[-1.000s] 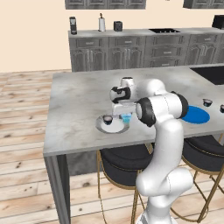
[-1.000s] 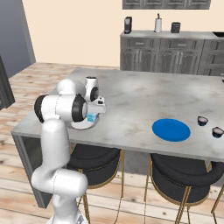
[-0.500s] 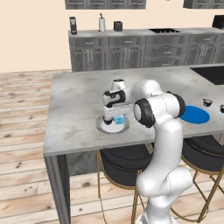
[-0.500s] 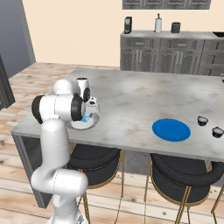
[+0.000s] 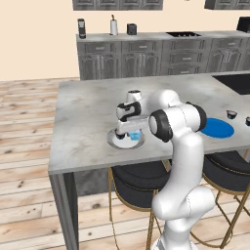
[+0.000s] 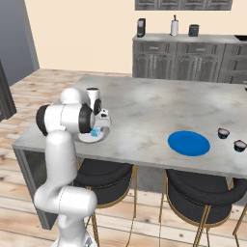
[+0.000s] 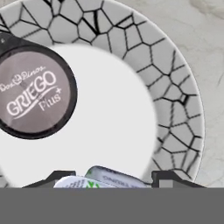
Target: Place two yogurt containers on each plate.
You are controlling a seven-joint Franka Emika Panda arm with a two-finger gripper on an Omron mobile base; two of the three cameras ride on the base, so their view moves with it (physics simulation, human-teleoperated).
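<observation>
1. Two plates: the grey-rimmed white plate (image 7: pixel 175 87) at left, the blue plate (image 5: pixel 216 128) well to the right.
2. Four yogurts: a dark Griego cup (image 7: pixel 30 94) and the light blue yogurt cup (image 5: pixel 134 135) sit on the white plate, while two dark cups (image 6: pixel 223 133) stand beyond the blue one.
3. Gripper (image 7: pixel 111 178) is clamped on the light blue yogurt cup.

Dark cup (image 7: pixel 31 93) lid, hand view: "GRIEGO" in large pale letters, "Plus+" beneath, and a smaller script line above, roughly "Dos Pinos", not sharp enough to be sure. Pale cup (image 7: pixel 114 179) low between the finger tips carries green and dark print, too cut off to read. Base views: no lettering legible anywhere.
</observation>
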